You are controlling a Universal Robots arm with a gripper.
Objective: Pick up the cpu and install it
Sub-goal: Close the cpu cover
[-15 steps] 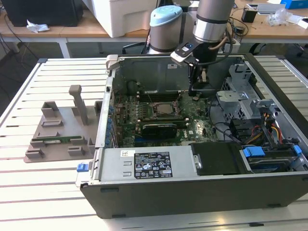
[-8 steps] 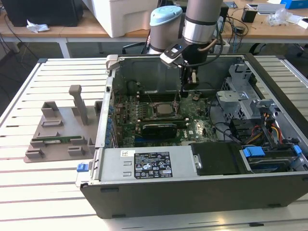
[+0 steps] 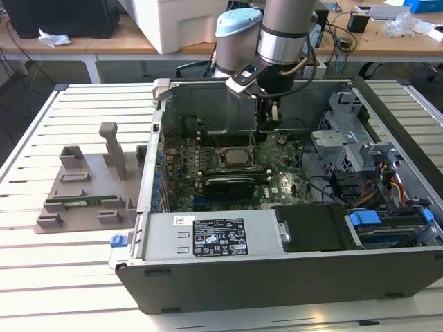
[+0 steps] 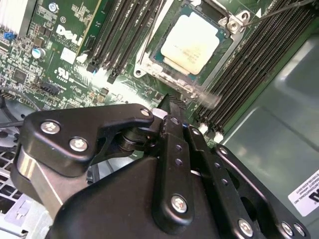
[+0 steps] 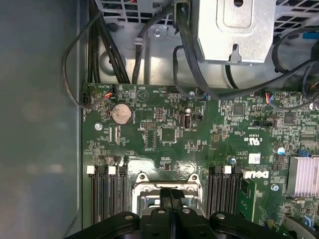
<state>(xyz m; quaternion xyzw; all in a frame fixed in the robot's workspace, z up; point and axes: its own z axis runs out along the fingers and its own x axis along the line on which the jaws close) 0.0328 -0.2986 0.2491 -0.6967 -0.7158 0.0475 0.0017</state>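
The cpu [image 3: 235,156] lies flat in the motherboard socket inside the open computer case [image 3: 277,277], its silver top facing up. In the second wrist view the cpu [image 4: 193,45] sits in the metal socket frame [image 4: 149,59] between rows of memory slots. My gripper [image 3: 269,123] hangs just above the board, a little to the exterior view's right of the socket and apart from the chip. Its black fingers [image 4: 172,119] are pressed together with nothing between them. In the first wrist view the shut fingertips [image 5: 169,195] cover part of the socket frame [image 5: 141,178].
A black expansion card [image 3: 228,185] lies in front of the socket. The power supply [image 3: 221,235], a drive cage [image 3: 346,131] and cable bundles [image 3: 360,183] crowd the case's front and right. A grey fixture [image 3: 90,187] holding a green memory stick stands on the slatted table at left.
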